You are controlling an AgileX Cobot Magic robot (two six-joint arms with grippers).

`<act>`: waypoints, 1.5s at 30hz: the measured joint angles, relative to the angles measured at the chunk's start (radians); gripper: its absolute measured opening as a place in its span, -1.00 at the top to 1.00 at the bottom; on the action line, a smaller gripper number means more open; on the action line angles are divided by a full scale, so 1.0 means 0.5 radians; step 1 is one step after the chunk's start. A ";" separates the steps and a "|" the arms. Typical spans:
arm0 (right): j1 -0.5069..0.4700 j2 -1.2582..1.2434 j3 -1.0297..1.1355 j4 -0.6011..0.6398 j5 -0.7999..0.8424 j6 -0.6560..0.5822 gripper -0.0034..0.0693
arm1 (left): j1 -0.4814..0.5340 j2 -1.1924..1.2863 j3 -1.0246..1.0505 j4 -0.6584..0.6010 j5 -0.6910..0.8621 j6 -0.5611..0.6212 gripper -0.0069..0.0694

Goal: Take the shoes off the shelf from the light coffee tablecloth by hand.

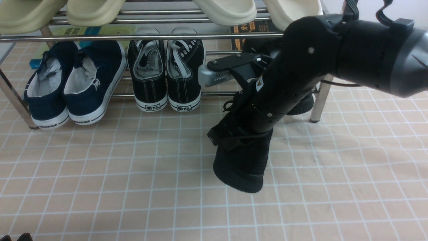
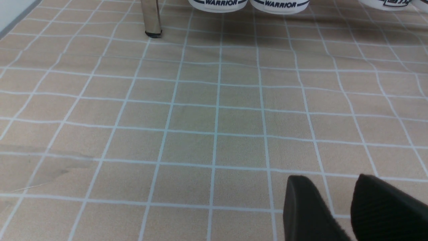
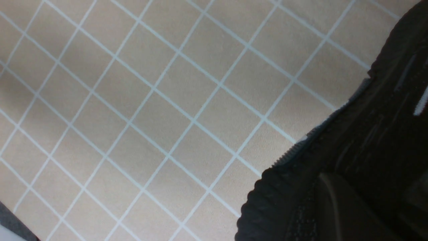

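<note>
One black knit shoe (image 1: 240, 164) is tilted, toe down on the light coffee tablecloth (image 1: 133, 174) in front of the chrome shelf (image 1: 100, 37). My right arm reaches down onto it and the gripper shows in the front view. In the right wrist view my right gripper (image 3: 371, 201) is shut on this shoe (image 3: 384, 127), with one finger (image 3: 337, 207) against its knit side above the ribbed sole. The second black shoe (image 1: 302, 104) stays under the shelf's right end, mostly hidden by the arm. My left gripper (image 2: 331, 180) is open and empty, low over the cloth at the front left (image 1: 16, 237).
On the lower tier stand navy white-soled slip-ons (image 1: 73, 83) and black canvas sneakers (image 1: 164, 77). Cream slippers (image 1: 93, 11) lie on the upper tier. The shelf's right leg (image 1: 319, 100) is just behind my right arm. Its left leg (image 2: 151, 16) shows ahead of my left gripper.
</note>
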 joint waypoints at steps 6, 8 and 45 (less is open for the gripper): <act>0.000 0.035 -0.102 -0.069 0.066 0.000 0.85 | 0.000 -0.001 0.000 0.001 0.000 0.000 0.19; 0.004 0.068 -0.106 -0.089 0.070 0.000 0.85 | 0.000 -0.001 0.000 0.001 0.000 0.000 0.19; -0.141 0.359 -0.946 -0.837 0.676 0.526 -0.61 | 0.000 -0.001 0.000 0.001 0.000 0.000 0.19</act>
